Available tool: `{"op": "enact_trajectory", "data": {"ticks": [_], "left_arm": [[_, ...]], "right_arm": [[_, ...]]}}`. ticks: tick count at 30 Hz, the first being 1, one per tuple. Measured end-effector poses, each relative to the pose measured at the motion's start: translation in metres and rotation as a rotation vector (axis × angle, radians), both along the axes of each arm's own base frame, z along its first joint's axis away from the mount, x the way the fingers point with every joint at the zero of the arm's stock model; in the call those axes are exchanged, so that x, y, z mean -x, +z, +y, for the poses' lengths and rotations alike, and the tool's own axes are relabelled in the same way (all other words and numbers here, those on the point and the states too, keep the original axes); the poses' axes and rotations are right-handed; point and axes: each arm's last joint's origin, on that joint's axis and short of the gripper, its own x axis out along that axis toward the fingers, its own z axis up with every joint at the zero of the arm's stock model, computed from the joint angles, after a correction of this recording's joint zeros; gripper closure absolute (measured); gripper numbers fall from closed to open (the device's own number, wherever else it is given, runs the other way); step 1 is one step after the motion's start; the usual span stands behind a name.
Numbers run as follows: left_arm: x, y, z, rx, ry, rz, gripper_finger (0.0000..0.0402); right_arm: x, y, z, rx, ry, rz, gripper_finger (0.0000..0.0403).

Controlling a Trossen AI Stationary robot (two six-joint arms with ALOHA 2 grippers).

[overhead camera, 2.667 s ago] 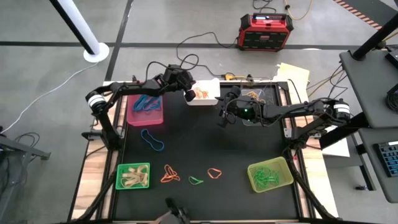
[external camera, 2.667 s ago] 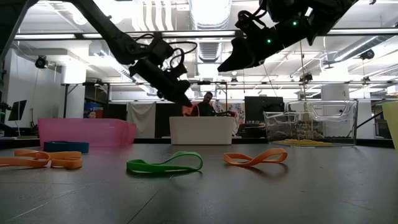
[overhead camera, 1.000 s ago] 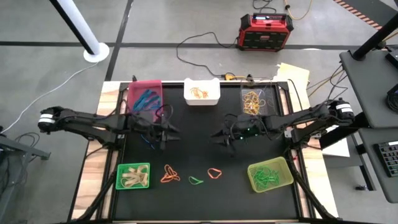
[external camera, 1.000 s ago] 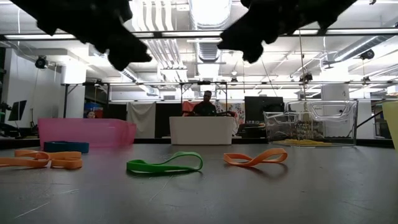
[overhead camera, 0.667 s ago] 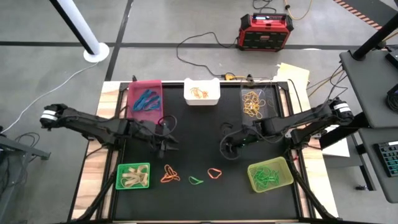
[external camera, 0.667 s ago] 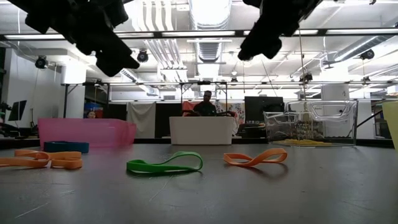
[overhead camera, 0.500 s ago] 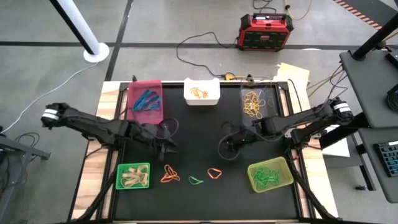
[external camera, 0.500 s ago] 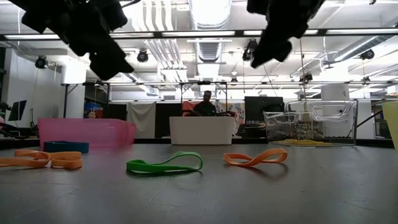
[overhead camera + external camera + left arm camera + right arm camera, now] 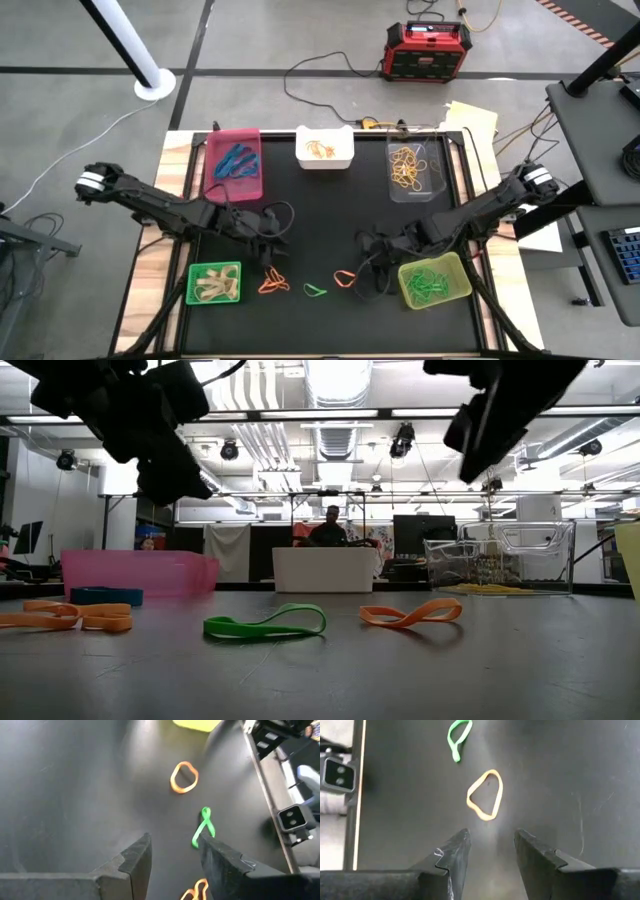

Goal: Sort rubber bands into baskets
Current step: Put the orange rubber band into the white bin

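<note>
The matt black tabletop [image 9: 330,215] shows faint scuffs. On it lie smooth orange rubber bands [image 9: 485,795] and a thin green rubber band [image 9: 203,827]. The clear plastic basket [image 9: 443,180] looks glossy; the dark plastic fingers [image 9: 452,854] look matt.

Bare mat between both tools; yellow-green basket [image 9: 434,281] crowds right tool [image 9: 366,283], seemingly just beside it.

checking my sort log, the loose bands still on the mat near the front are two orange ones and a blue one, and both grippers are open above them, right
Not quite: the third loose band is green, not blue. The high view shows the green band between the twisted orange band and the orange loop. The rest holds: the left gripper and right gripper are both open above the mat.
</note>
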Motion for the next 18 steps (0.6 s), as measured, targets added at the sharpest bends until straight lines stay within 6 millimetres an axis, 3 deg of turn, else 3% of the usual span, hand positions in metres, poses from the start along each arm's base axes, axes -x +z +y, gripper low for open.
{"op": "enact_trajectory", "data": {"ticks": [13, 18], "left_arm": [[-0.014, -0.009, -0.013, 0.025, -0.029, -0.059, 0.0256], [-0.008, 0.003, -0.012, -0.061, -0.100, -0.120, 0.0256]], "right_arm": [[-0.041, -0.021, 0.020, 0.112, 0.063, 0.030, 0.0225], [-0.050, -0.030, 0.027, 0.135, 0.093, 0.044, 0.0200]]}}
